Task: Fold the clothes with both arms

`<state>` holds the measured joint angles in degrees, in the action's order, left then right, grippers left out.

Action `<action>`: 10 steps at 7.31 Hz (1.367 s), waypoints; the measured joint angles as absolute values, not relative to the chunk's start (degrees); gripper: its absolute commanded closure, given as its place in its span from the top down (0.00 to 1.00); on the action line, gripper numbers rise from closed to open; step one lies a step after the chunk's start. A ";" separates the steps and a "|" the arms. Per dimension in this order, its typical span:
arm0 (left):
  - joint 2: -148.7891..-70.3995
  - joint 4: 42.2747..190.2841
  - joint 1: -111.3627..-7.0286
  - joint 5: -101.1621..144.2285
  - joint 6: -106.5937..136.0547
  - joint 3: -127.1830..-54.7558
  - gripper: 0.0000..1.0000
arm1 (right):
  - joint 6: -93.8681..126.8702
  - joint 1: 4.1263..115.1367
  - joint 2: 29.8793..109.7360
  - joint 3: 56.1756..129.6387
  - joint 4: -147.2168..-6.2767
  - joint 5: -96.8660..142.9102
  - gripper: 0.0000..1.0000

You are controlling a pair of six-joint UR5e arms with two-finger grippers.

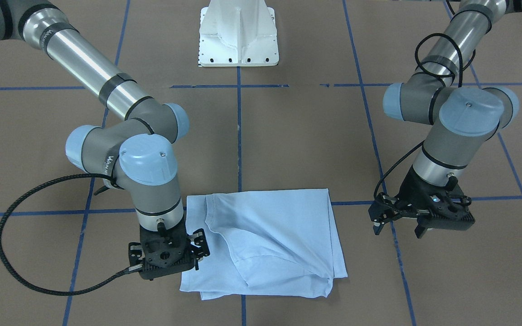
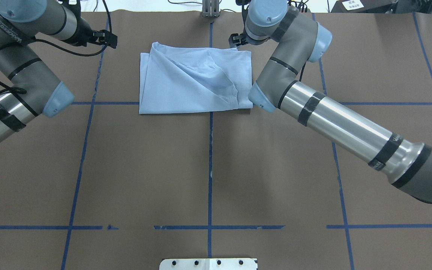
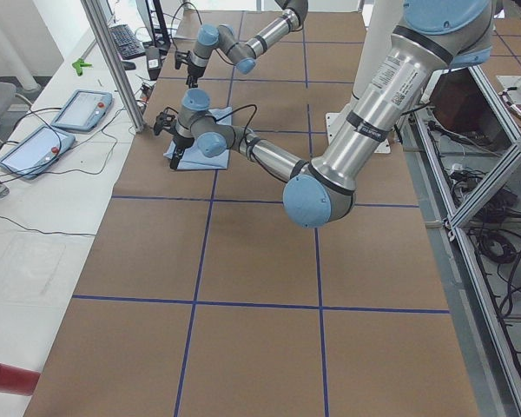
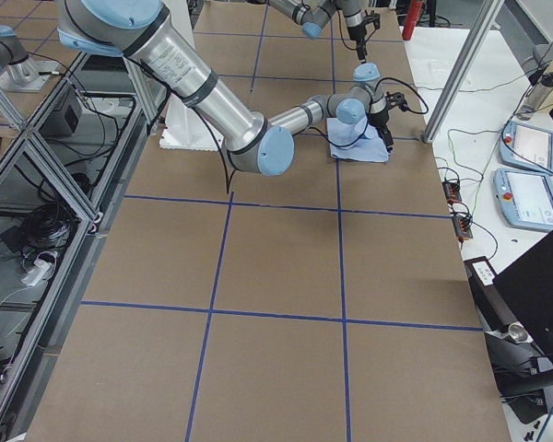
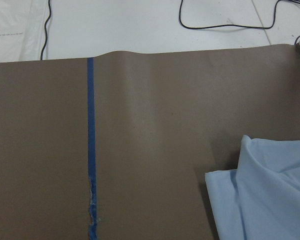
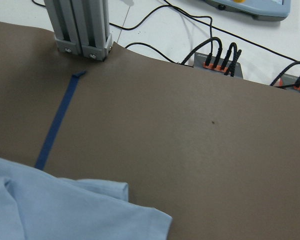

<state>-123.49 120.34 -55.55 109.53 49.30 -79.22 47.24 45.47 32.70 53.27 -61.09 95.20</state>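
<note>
Nearest the operators' side, the light blue T-shirt [image 1: 279, 217] lies folded to a rough rectangle across the central blue tape line [image 1: 239, 136], with diagonal creases, stacked hems at its near edge and no print showing. The right gripper [image 1: 168, 261] stands over its edge, jaws open and empty, while the left gripper [image 1: 398, 227] hangs apart from the opposite edge, fingers spread and empty. Beyond, bare brown table [image 1: 297, 136] runs to the white pedestal [image 1: 238, 36].
</note>
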 measured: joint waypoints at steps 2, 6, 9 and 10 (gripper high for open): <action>-123.27 120.40 -55.55 109.51 49.21 -78.98 1.00 | 52.66 43.14 25.88 42.67 -54.22 91.38 0.99; -123.23 120.71 -55.55 109.51 49.13 -78.32 1.00 | 56.65 40.09 20.25 31.69 -46.05 88.12 0.88; -123.22 120.74 -55.58 109.51 49.13 -78.23 1.00 | 57.84 39.02 19.89 28.33 -40.47 87.78 0.70; -123.22 120.73 -55.59 109.51 49.13 -78.23 1.00 | 57.95 38.79 19.79 27.78 -39.87 87.49 0.54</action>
